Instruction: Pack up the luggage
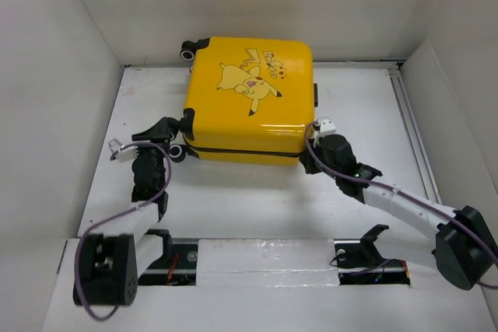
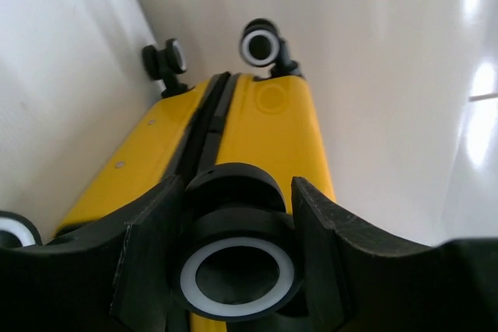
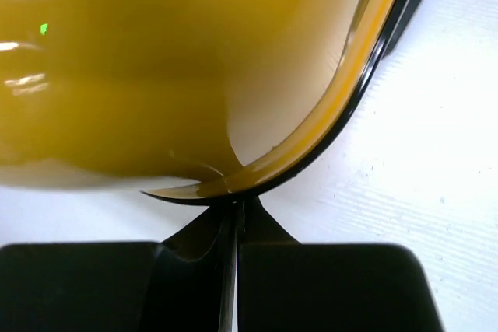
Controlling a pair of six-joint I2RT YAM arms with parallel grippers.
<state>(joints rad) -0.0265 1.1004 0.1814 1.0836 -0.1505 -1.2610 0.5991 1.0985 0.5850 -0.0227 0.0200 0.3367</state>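
Suitcase [image 1: 249, 99]: closed and lying flat on the table [image 1: 257, 200], printed face up. It stretches away ahead of both sets of jaws, one near corner at each.
Left gripper [image 1: 173, 139]: jaws spread, one finger on each side of a caster wheel [image 2: 237, 274] that sits squarely between them. We cannot tell whether they press the wheel or only flank it.
Right gripper [image 3: 236, 215]: jaws clenched, with only a thin seam between the fingers. The tips meet the rounded corner directly ahead of them, at the black zipper band [image 2: 206, 122].
Handling: we judge the shell stiff, glossy and slippery. The case is big beside either gripper, so it is likely too bulky for one arm to lift. Sliding or pivoting it on the table looks safer.
Where to hold: the smooth yellow face offers the jaws nothing to pinch. The wheels, the lip of the band, a zipper tab or a handle are the likely holds.
Hidden: the lid is down, so we see neither lining nor contents.
Hard to make out: we find no zipper tab in any view. Whether something thin is nipped in the right jaws cannot be told.
Cut off: the right wrist view is too close and blurred. A small black fitting on the side beyond the right jaws is too small to name.
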